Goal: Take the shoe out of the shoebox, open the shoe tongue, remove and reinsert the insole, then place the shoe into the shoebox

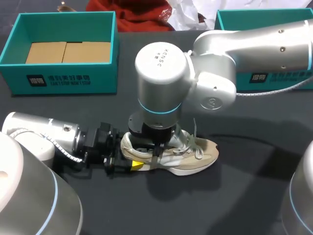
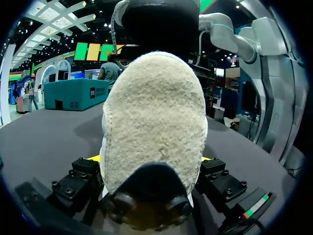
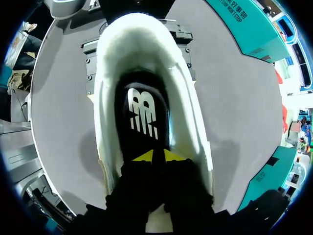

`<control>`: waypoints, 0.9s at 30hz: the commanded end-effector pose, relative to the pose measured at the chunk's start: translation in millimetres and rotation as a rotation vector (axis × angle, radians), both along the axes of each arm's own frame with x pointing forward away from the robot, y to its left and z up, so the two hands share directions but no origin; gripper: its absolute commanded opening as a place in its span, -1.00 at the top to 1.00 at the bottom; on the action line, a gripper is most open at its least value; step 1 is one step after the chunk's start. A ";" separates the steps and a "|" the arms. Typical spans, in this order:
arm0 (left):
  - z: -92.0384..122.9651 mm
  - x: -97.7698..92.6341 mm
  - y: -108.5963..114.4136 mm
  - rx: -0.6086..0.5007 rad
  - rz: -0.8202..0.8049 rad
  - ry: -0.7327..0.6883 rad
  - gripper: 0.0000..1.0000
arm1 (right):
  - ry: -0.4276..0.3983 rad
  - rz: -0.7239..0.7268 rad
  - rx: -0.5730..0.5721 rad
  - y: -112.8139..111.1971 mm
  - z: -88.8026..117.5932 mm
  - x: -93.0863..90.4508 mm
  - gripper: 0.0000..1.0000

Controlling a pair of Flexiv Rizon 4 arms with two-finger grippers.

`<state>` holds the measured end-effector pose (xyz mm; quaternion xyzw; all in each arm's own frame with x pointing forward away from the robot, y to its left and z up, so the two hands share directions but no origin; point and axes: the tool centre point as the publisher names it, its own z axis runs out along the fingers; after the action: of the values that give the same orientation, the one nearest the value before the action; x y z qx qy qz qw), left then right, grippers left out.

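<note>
A beige shoe (image 1: 195, 152) with a white sole lies on its sole in the middle of the dark surface (image 1: 244, 196), heel to the left and toe to the right, outside both boxes. The left arm (image 1: 44, 137) comes in low from the near left, and its jaws are clenched on the fleecy heel of the shoe (image 2: 154, 122), one yellow tip (image 2: 94, 157) against each side. The right arm (image 1: 230, 63) reaches over from the far right and points straight down into the shoe's opening. Its jaws are slightly apart, the yellow tips (image 3: 142, 155) close together on the black insole (image 3: 142, 112) that lies inside. A teal shoebox (image 1: 63, 73) with cardboard in it stands at the far left, and a second teal box (image 1: 230, 22) at the far right.
</note>
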<state>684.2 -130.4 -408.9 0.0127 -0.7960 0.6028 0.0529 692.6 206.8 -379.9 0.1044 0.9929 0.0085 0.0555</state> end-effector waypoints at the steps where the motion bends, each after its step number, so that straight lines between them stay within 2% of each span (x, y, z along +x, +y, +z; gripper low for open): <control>1: -3.6 -0.7 2.6 0.001 0.001 0.000 1.00 | -0.005 -0.002 0.007 -6.9 1.0 -1.3 0.60; 3: -3.6 -0.7 2.6 0.001 0.001 0.000 1.00 | -0.003 -0.006 0.005 -8.6 0.1 -0.2 0.48; 11: -3.6 -0.7 2.6 0.001 0.001 0.000 1.00 | 0.009 -0.012 0.001 -12.0 -7.5 3.4 0.28; 16: -3.6 -0.7 2.6 0.001 0.001 0.000 1.00 | 0.018 -0.001 0.003 -8.9 -15.6 4.4 0.23; 23: -3.6 -0.7 2.6 0.001 0.001 0.000 1.00 | 0.072 0.018 0.005 -3.9 -30.0 -0.8 0.18; 26: -3.6 -0.7 2.6 0.001 0.001 0.000 1.00 | 0.099 0.023 0.002 -4.7 -33.8 -7.8 0.23; 27: -3.6 -0.7 2.6 0.001 0.001 0.000 1.00 | 0.111 0.023 0.000 -5.5 -35.3 -11.1 0.33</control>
<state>684.0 -130.3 -409.4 0.0123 -0.7961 0.6027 0.0528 687.6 198.6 -396.5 0.0940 0.9955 0.0055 0.0063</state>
